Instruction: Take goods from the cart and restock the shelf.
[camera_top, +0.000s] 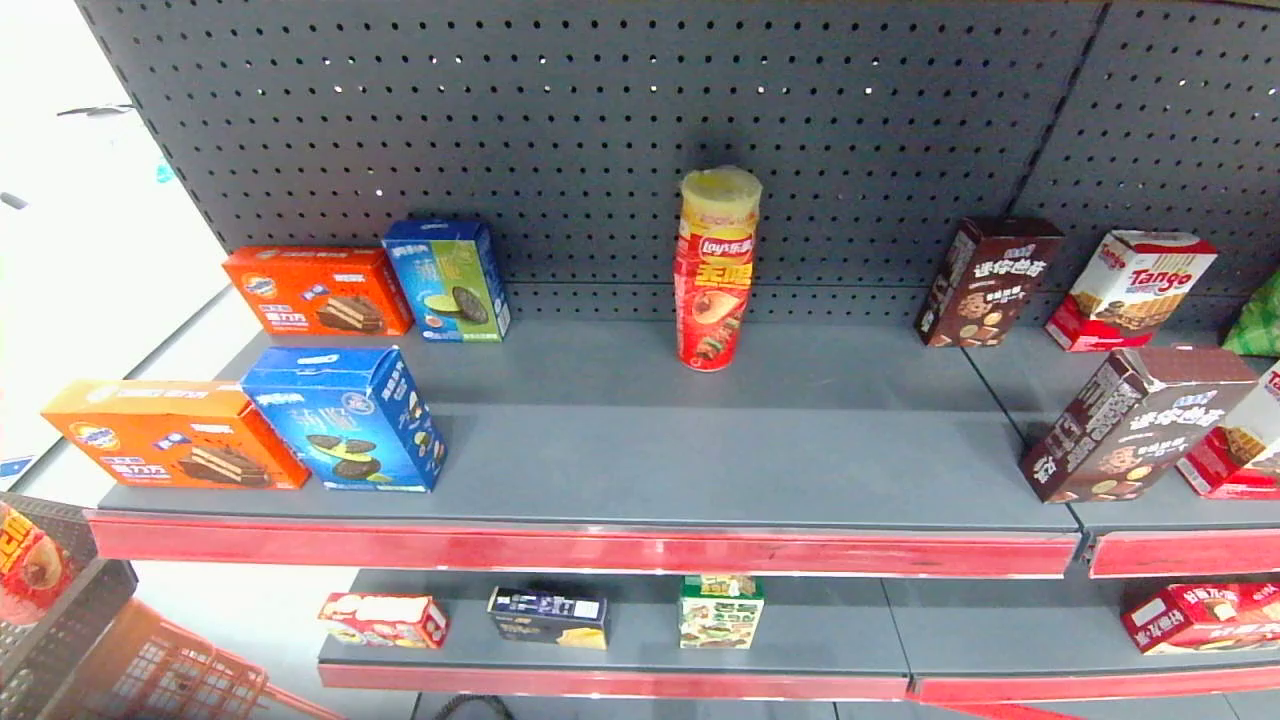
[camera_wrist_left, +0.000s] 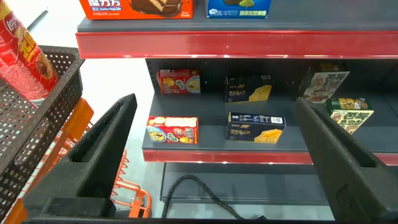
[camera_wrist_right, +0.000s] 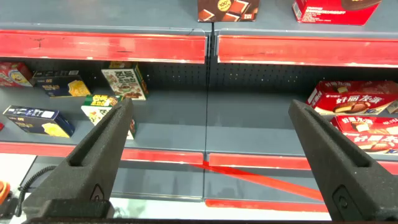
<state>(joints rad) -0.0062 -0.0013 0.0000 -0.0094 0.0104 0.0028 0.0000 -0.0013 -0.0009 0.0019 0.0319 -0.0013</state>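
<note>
A red chips can (camera_top: 715, 270) stands upright at the back middle of the grey upper shelf (camera_top: 640, 450). Another red chips can (camera_wrist_left: 25, 59) stands in the black mesh cart basket (camera_wrist_left: 37, 124); this can (camera_top: 28, 565) and the basket (camera_top: 60, 620) also show at the lower left of the head view. My left gripper (camera_wrist_left: 216, 106) is open and holds nothing, just right of the basket and facing the lower shelves. My right gripper (camera_wrist_right: 211, 107) is open too, with nothing between its fingers, in front of the lower shelves further right.
Orange boxes (camera_top: 175, 435) and blue boxes (camera_top: 350, 415) fill the shelf's left; brown boxes (camera_top: 1130, 420) and red-white boxes (camera_top: 1130, 290) its right. Small boxes (camera_wrist_left: 256, 127) line the lower shelves. The orange cart frame (camera_wrist_left: 130, 193) is below the basket.
</note>
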